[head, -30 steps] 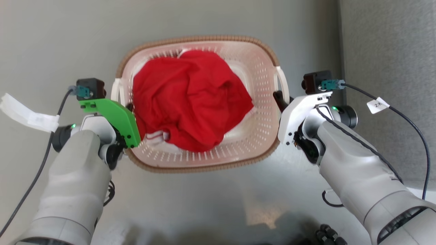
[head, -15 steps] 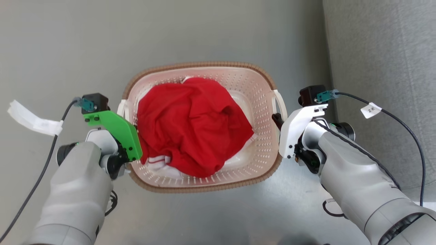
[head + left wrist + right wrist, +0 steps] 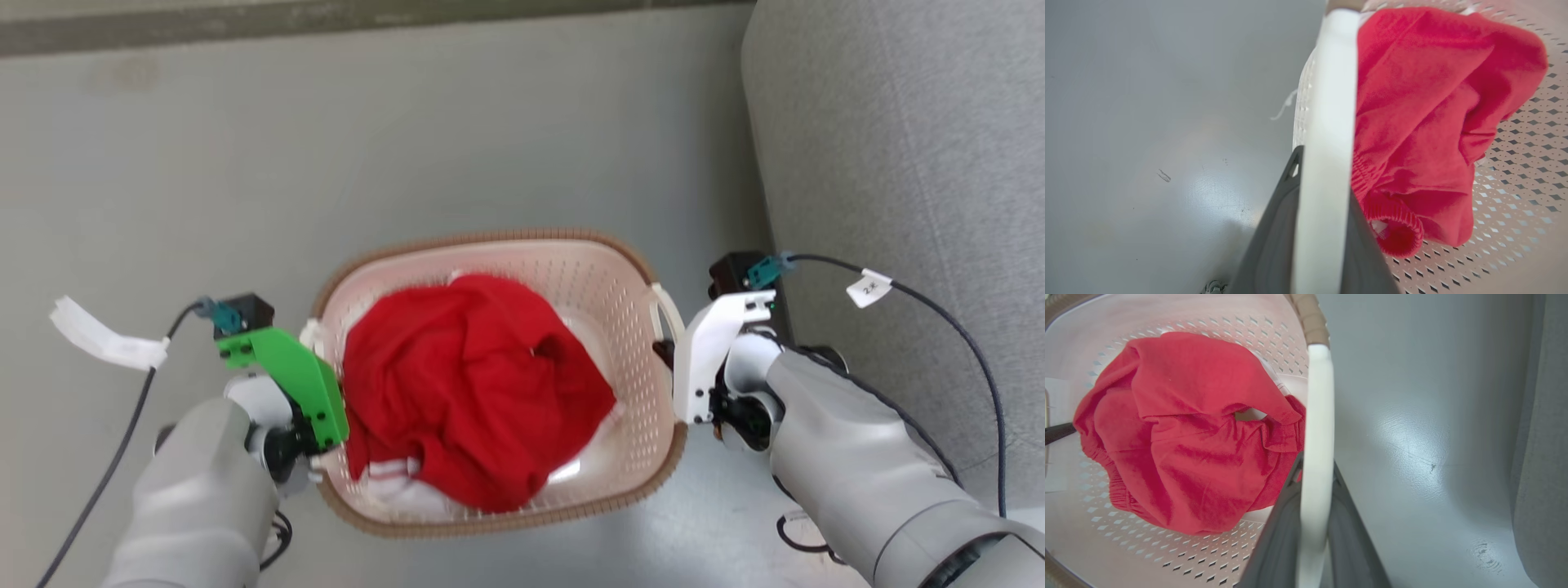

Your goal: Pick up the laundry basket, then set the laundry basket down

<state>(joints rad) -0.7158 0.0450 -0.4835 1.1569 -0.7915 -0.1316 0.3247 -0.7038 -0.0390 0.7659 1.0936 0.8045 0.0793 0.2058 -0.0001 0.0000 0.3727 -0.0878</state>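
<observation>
At the laundry basket's [image 3: 490, 238] sides, left gripper [image 3: 1325, 175] pinches one white handle [image 3: 1331, 81], right gripper [image 3: 1315, 461] pinches the other handle [image 3: 1319, 396]

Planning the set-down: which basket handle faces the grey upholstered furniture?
The white loop handle clamped in the right tool; the grey upholstered furniture stands beyond it, while the handle in the left tool faces the floor.

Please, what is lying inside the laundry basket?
Inside the laundry basket lies a crumpled red garment, with some white fabric showing beneath its edge. Anything else under the red garment is covered.
</observation>
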